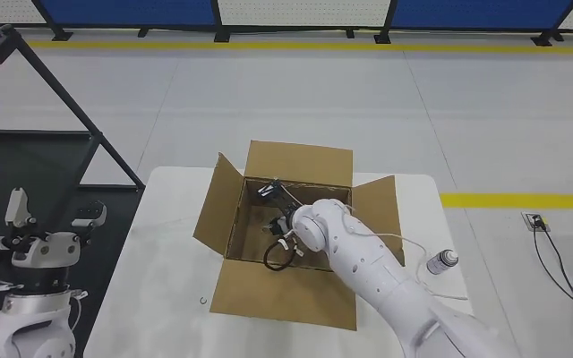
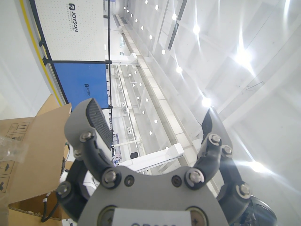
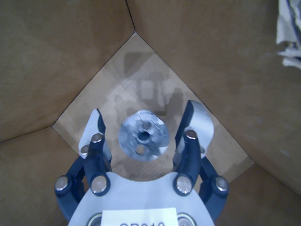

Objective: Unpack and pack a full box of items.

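In the lower middle of the right wrist view, the right gripper [image 3: 145,114] is being held spread, pinching nothing, with one finger on either side of a round-topped can [image 3: 143,138]. The can is being seen end-on, so its long axis is being judged to run straight away from the gripper, down to the floor of the box [image 3: 58,48]. It is standing away from the corner where two walls meet, and gaps are being left between it and both pads [image 3: 185,118]. A straight descent and then a closing are being called for. Farther off, at the upper right of that frame, a crumpled wrapper [image 3: 289,24] is being seen near a wall. In the top view, the box is being shown open at the centre of the table [image 1: 161,268], and a small bottle [image 1: 441,261] is standing outside it at the right. The left gripper [image 2: 150,114] is being held spread and empty, pointed at the ceiling, so the right arm is being judged the nearer.
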Action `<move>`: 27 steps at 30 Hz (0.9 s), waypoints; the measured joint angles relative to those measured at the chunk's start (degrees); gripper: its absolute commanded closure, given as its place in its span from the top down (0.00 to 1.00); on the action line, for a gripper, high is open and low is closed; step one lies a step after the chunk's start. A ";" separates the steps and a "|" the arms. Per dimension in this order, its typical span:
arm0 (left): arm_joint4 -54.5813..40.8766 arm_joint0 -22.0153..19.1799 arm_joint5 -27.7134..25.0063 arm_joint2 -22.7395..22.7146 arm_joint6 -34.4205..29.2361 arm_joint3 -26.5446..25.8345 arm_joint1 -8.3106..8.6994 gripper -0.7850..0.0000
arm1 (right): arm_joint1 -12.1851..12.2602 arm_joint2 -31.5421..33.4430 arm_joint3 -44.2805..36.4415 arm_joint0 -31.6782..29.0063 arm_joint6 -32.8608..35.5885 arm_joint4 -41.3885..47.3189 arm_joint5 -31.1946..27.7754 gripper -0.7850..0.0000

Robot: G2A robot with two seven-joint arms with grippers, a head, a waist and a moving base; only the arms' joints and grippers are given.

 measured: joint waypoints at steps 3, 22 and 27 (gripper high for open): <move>0.09 -0.01 0.06 0.14 -0.23 -0.03 0.00 1.00 | 0.26 0.65 -1.05 -0.58 -0.47 -0.72 0.25 1.00; 0.68 -1.35 1.07 1.77 -1.53 0.39 0.12 1.00 | 13.02 24.08 -50.13 -27.78 -1.67 -16.46 3.81 1.00; 0.91 -1.53 1.37 2.29 -1.82 0.39 0.14 1.00 | 14.69 30.09 -62.67 -36.67 -4.42 -20.08 4.37 1.00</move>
